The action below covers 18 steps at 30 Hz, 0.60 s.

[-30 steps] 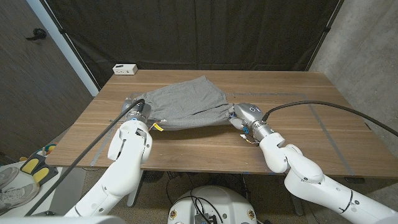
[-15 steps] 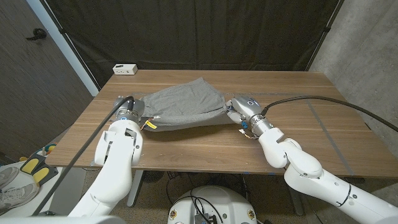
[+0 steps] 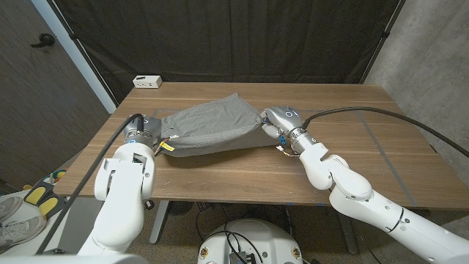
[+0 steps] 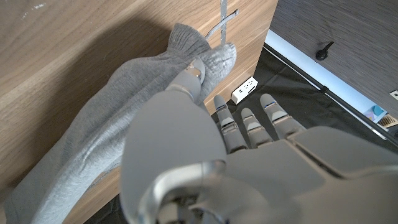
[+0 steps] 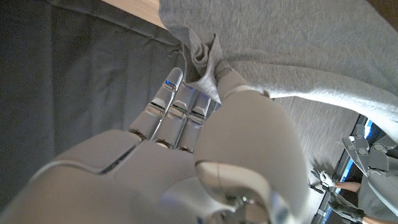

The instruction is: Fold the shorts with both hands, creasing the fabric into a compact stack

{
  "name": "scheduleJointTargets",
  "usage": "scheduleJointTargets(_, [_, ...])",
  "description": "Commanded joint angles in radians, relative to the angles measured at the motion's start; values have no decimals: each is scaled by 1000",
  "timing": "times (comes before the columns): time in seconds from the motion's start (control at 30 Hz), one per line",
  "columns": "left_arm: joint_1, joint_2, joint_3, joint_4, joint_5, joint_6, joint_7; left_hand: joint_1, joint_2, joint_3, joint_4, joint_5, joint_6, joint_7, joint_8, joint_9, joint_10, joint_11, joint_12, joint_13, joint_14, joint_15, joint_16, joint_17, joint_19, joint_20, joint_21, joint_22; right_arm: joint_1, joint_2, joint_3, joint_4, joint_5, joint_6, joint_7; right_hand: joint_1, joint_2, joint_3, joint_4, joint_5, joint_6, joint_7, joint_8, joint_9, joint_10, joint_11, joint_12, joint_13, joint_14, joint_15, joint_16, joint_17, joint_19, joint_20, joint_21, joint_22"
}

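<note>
The shorts (image 3: 212, 126) stretch across the middle of the counter (image 3: 352, 158), between the two hands. The left hand (image 3: 149, 129) grips their left end, the right hand (image 3: 275, 121) their right end. A power strip (image 3: 147, 81) sits at the far left corner, well behind the shorts.

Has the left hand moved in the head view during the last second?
Yes. The left hand, gripping the shorts, has moved to the robot's left.
</note>
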Motion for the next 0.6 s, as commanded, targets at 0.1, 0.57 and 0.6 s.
scheduleJointTargets(0.1, [16,-51,-44,-26,-17,-14,-2,-9,-5,17,3,15,194,202,3,11,-13,1,-7,1,-11,-35,1,5,-5,7,-4,2,108,64,-30,98,-30,89,-6,7,-7,5,-1,4,5,-4,-9,1,-1,-5,-4,-3,0,-139,-8,4,-6,3,7,-1])
scheduleJointTargets(0.57, [-29,-92,-50,9,131,-32,-103,-31,-4,41,6,26,139,202,-4,31,-44,11,-24,3,-33,-17,-3,6,-21,18,-7,4,218,129,-64,217,-42,134,-28,5,-9,8,-1,4,8,-7,-12,1,0,-7,-7,-7,3,-140,-16,6,-6,2,11,-3])
scheduleJointTargets(0.6, [-33,-98,-49,15,146,-30,-108,-32,-4,41,6,26,139,203,-4,32,-44,11,-24,3,-33,-16,-3,6,-22,18,-7,4,222,132,-64,223,-35,138,-28,5,-10,8,-1,4,9,-6,-12,1,1,-9,-7,-7,3,-140,-16,6,-7,2,11,-3])
